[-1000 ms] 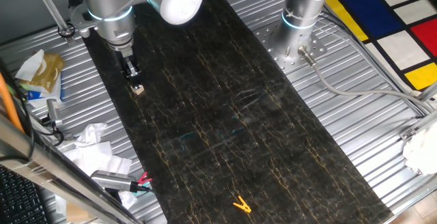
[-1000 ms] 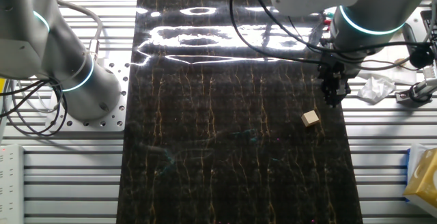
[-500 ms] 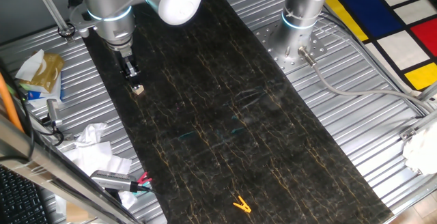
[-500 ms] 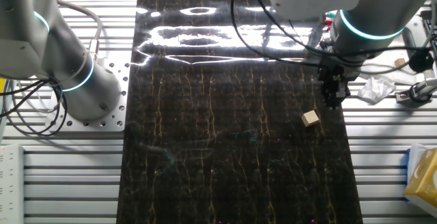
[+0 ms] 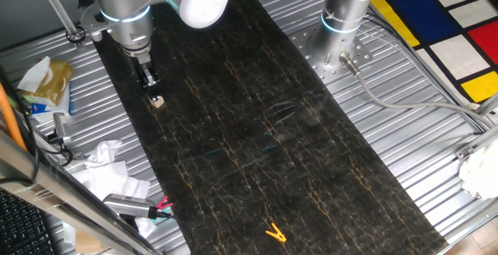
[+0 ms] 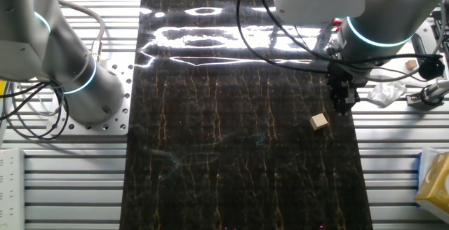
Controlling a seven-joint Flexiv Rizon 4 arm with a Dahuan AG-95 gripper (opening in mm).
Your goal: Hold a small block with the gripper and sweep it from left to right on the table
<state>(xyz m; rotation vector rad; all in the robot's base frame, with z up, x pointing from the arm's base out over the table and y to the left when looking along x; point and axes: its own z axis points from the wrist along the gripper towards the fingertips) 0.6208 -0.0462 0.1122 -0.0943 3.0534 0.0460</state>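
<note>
Tan wood is what you are after: the block (image 5: 157, 102) lies flat on the tabletop (image 5: 257, 138), near its ribbed grey edge, and nothing is holding it. Your end effector (image 5: 149, 82) hangs nose-down at about 11 o'clock from the block in one fixed view; in the other fixed view the end effector (image 6: 343, 102) sits at about 1 o'clock from the block (image 6: 319, 122), just beside it but apart, with a strip of dark tabletop (image 6: 231, 153) between them. The fingers are dark against a dark surface and small, so you cannot tell whether they are parted or pressed; what you can say is that they grip nothing. The vertical wrist makes sense as a top-down approach, since a cube this low offers only its side faces to a pinch from above. I judge the task hardly begun: the grasp comes first, and the sweep has the whole length of tabletop ahead of it. You would need to centre the tips over the block, spread them enough to straddle it, and come down without nudging it, as a light cube near the edge could skid toward the metal ribs. Far down the tabletop a yellow clip (image 5: 274, 232) lies near the end; keep the sweep clear of it.
</note>
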